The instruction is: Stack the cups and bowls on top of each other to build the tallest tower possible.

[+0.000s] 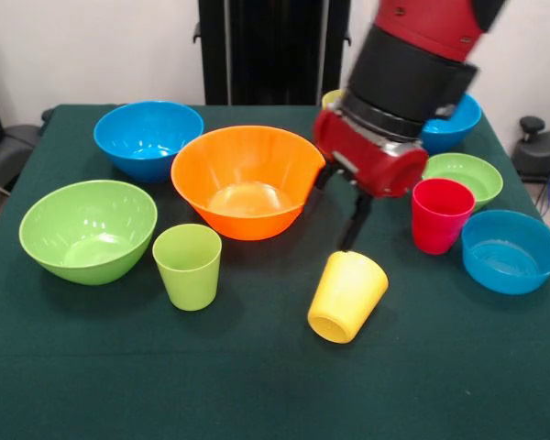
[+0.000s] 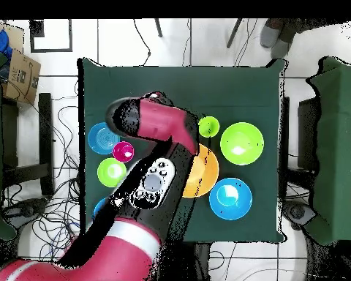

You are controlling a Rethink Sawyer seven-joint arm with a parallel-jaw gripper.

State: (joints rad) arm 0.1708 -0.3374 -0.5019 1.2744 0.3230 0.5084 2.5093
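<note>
The large orange bowl (image 1: 247,183) stands upright and empty mid-table, also in the overhead view (image 2: 202,175). My gripper (image 1: 339,213) hangs open just right of it, one finger (image 1: 352,225) hanging well above the table, in line with the rim of the bright yellow cup (image 1: 347,295), which lies tipped with its base toward the camera. The lime green cup (image 1: 187,266) stands right of the large lime green bowl (image 1: 88,229). The red cup (image 1: 440,215) stands right of my gripper. A paler yellow cup (image 1: 331,96) peeks out behind the arm. Nothing is stacked.
A medium blue bowl (image 1: 148,137) sits at the back left, another (image 1: 454,124) behind the arm. The small green bowl (image 1: 463,177) and the shallow blue bowl (image 1: 511,249) sit at the right. In the overhead view the arm (image 2: 153,161) hides the yellow cups.
</note>
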